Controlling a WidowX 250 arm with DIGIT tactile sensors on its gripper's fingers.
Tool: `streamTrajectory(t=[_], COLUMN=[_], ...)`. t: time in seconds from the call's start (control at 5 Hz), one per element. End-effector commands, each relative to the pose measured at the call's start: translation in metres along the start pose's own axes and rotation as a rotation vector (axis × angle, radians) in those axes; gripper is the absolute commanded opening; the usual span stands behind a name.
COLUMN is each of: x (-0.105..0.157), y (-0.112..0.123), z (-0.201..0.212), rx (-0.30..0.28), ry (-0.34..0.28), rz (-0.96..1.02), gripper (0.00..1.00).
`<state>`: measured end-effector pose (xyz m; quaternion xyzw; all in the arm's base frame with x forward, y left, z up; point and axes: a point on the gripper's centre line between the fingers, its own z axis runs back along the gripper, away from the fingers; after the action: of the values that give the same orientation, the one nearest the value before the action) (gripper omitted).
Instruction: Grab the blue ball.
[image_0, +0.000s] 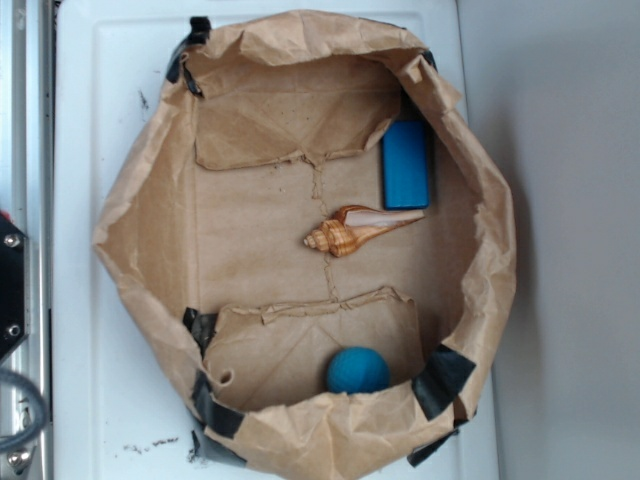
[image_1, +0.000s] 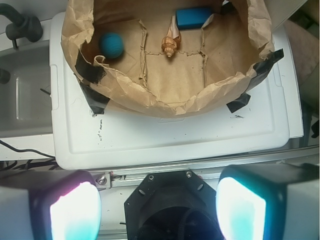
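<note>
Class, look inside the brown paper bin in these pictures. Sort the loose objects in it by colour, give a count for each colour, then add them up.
Blue: 2, the blue ball and the blue block
Tan and brown striped: 1, the seashell
Total: 3 objects in the paper bin

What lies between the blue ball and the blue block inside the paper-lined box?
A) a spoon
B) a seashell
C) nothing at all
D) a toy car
B: a striped spiral seashell lies on the paper floor, between the blue ball at one end and the blue block at the other.
</note>
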<state>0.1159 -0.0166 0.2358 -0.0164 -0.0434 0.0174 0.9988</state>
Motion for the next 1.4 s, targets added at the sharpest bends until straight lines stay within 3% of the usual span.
streamTrajectory(t=[0.0,0.4,0.6,1.0,1.2], x=[0.0,0.088,0.11,0.11,0.156], y=[0.0,0.0,-0.004,-0.004,0.013], z=[0.0,-0.013,-0.006,-0.006,-0.055], rx=[0.0,-0.042,-0.091,-0.091,-0.035], ry=[0.0,-0.087,-0.074,-0.074,-0.124], rz=[0.0,-0.284,-0.412,-0.412,-0.366], gripper=[1.0,1.0,1.0,1.0,1.0])
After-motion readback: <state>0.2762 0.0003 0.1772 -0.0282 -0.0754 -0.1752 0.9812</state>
